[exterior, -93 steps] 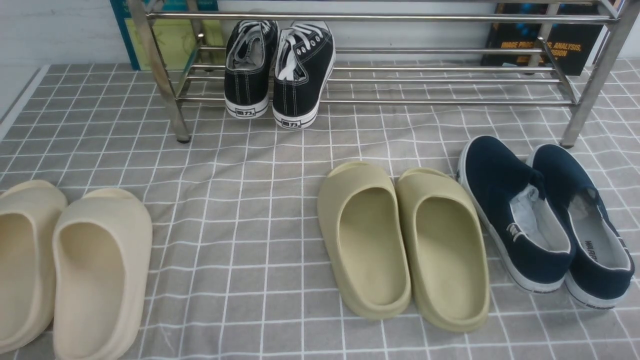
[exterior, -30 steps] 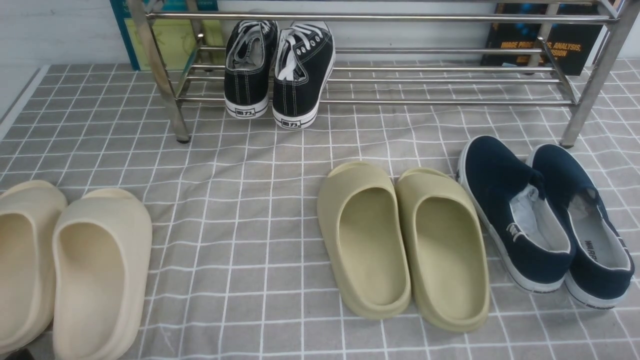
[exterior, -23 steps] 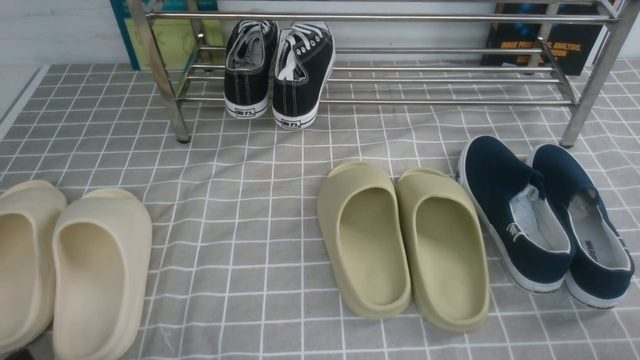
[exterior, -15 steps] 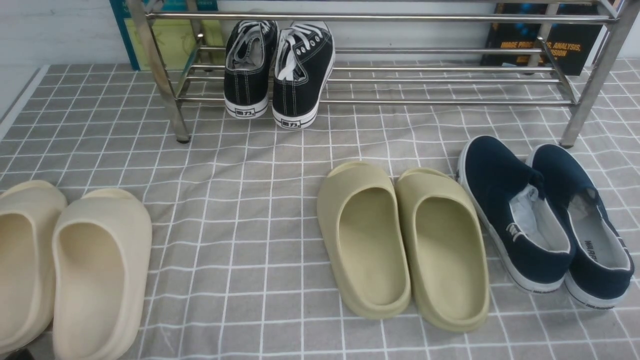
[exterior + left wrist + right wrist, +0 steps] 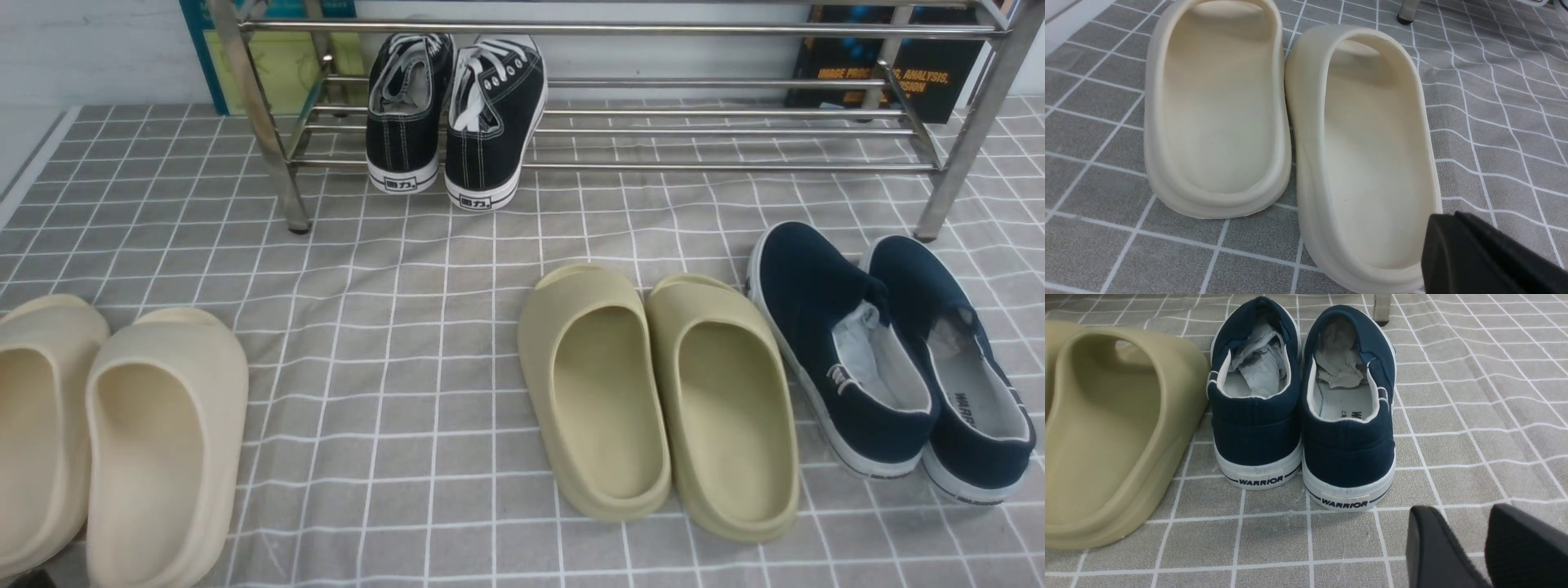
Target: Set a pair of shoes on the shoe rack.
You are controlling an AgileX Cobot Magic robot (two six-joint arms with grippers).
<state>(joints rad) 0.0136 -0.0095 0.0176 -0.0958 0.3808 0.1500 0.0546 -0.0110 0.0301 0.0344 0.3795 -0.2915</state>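
Note:
The pair of shoes (image 5: 453, 114), black canvas sneakers with white laces, stands side by side on the lower bars of the shoe rack (image 5: 718, 167), near its left end, heels toward me. No gripper shows in the front view. In the left wrist view my left gripper (image 5: 1447, 222) is shut and empty, just above the heel of a cream slipper (image 5: 1363, 143). In the right wrist view my right gripper (image 5: 1464, 512) is open with only cloth between its fingers, behind the heels of the navy slip-ons (image 5: 1302, 416).
On the grey checked cloth lie cream slippers (image 5: 155, 441) at front left, olive slippers (image 5: 653, 392) in the middle and navy slip-ons (image 5: 890, 359) at right. Rack legs (image 5: 290, 196) stand on the cloth. Books (image 5: 890, 65) lean behind the rack.

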